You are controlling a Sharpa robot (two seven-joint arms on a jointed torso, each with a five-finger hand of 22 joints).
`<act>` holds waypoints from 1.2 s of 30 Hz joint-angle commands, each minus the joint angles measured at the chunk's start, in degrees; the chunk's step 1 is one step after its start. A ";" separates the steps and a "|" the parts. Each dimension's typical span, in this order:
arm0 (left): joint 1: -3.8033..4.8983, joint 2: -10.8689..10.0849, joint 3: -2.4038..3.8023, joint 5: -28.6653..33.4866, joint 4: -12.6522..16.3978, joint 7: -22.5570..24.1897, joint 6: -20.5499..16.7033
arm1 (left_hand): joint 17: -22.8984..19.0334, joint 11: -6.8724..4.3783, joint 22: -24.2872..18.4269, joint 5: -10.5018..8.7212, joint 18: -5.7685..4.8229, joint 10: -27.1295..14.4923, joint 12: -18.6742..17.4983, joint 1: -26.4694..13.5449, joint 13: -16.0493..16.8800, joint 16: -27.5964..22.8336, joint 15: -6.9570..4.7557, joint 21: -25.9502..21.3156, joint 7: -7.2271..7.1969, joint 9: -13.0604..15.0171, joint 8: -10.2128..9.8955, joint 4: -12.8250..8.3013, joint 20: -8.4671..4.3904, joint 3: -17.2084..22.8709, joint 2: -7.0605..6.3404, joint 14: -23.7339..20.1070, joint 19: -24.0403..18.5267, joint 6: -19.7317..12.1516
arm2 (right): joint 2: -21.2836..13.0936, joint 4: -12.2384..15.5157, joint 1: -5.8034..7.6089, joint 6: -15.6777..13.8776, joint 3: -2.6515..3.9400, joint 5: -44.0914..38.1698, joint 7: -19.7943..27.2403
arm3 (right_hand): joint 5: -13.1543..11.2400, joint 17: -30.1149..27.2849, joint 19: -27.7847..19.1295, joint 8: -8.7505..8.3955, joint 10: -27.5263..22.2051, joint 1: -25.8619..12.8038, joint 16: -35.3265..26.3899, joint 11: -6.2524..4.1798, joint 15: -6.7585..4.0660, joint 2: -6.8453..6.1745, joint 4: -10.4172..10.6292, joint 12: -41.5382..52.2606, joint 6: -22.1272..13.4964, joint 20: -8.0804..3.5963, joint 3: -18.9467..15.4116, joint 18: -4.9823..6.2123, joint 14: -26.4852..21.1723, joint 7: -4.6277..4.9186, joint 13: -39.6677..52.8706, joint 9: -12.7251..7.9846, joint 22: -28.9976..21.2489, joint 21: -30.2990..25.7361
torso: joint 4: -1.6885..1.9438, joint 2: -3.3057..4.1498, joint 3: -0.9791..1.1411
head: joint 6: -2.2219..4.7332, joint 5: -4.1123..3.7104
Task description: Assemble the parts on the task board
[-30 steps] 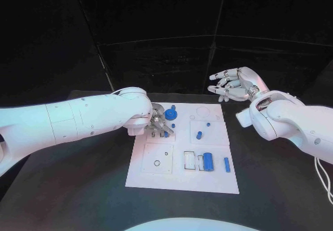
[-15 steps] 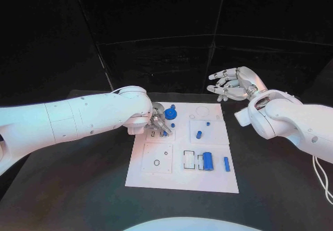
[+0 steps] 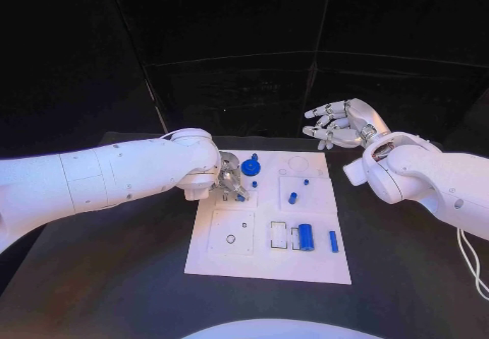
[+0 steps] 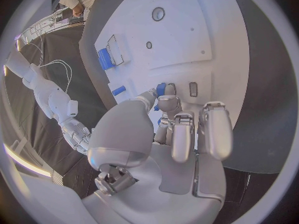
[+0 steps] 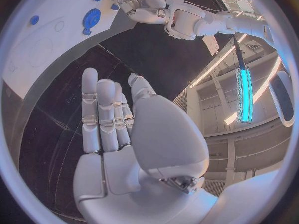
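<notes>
Two hands logged | left hand (image 3: 230, 185) lowered onto task board (image 3: 267, 267), small blue part (image 4: 161, 88) pinched at fingertips | right hand (image 3: 341, 124) raised beyond the board, fingers apart, nothing held

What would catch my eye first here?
The white board in the middle of the black table, dotted with small blue parts. The left hand works down at the board's far left corner, fingers at a blue piece, while the right hand hovers raised beyond the far edge, holding nothing.
</notes>
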 commanded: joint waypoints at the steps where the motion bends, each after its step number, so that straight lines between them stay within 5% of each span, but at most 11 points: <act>1: 0.05 -0.84 0.03 2.76 0.80 0.42 -3.16 | 15.09 0.10 0.28 0.01 -0.84 0.48 -0.01 -2.89 -0.05 0.17 0.35 0.43 -0.01 0.99 1.07 -8.53 0.01 14.09 -1.79 6.04 0.26 0.06 | 0.14 -0.16 0.11 0.80 0.03 0.36 0.12 | 0.19 -0.09 0.34 0.25 -0.29 0.71 -0.26 0.09 -0.09 0.08 0.31 0.22 -0.45 0.07 0.09 0.30 -0.43 -0.13 -0.09 0.03 -0.09 -0.20 | 0.10 -0.07 0.01 | 0.11 0.13; 4: 0.04 -1.74 0.02 3.88 1.52 0.76 -4.89 | 15.09 -0.03 0.63 0.29 -0.90 0.97 0.22 -5.69 0.06 0.17 0.20 0.55 -0.03 2.03 2.10 -9.05 0.01 19.43 -3.28 6.04 0.37 0.05 | 0.24 -0.34 0.11 0.96 0.03 0.40 0.09 | 0.22 -0.11 0.34 0.26 -0.29 0.70 -0.28 0.09 -0.09 0.08 0.33 0.23 -0.45 0.07 0.09 0.30 -0.44 -0.13 -0.11 0.03 -0.10 -0.21 | 0.11 -0.05 0.05 | 0.16 0.30; 12: -0.25 -4.07 0.00 4.87 3.93 2.01 -10.14 | 15.09 -0.12 1.76 0.35 -1.12 1.77 1.30 -7.47 1.13 0.17 -0.03 1.16 -0.19 2.93 2.98 -9.83 -0.05 22.53 -4.39 6.04 0.78 -0.05 | 0.62 -0.99 0.10 1.85 0.00 0.43 0.10 | 0.35 0.06 0.37 0.32 -0.33 0.89 -0.21 0.07 -0.10 0.01 0.24 0.28 -0.48 0.06 0.13 0.30 -0.39 -0.13 -0.20 0.03 -0.15 -0.30 | 0.40 -0.17 0.26 | 0.01 0.71; 21: -1.34 -5.39 -0.04 3.09 5.10 3.30 -14.56 | 15.09 -0.17 2.28 0.45 -1.21 2.20 1.98 -7.84 1.87 0.17 -0.09 1.46 -0.25 3.25 3.30 -10.20 -0.12 23.50 -4.66 6.04 0.98 -0.08 | 0.46 -1.40 0.09 1.97 -0.01 0.44 -0.05 | 0.39 -0.19 0.39 0.35 -0.36 1.00 -0.46 0.08 -0.10 -0.02 0.19 0.31 -0.51 0.06 0.16 0.30 -0.48 -0.13 -0.27 0.03 -0.18 -0.35 | 0.50 -0.19 0.30 | -0.16 0.57; 36: -3.44 -4.54 -0.07 -3.82 4.91 3.55 -18.70 | 15.09 -0.21 2.86 0.48 -1.31 2.22 1.94 -8.03 1.73 0.17 -0.14 1.80 -0.26 3.47 3.52 -10.44 -0.19 24.26 -4.76 6.04 1.20 -0.13 | 0.62 -1.95 0.09 2.44 -0.03 0.44 -0.17 | 0.42 -0.49 0.38 0.38 -0.46 0.99 -0.80 0.12 -0.07 -0.07 0.22 0.32 -0.59 0.07 0.14 0.29 -0.66 -0.10 -0.36 0.03 -0.23 -0.45 | 0.35 -0.11 0.33 | -0.33 0.88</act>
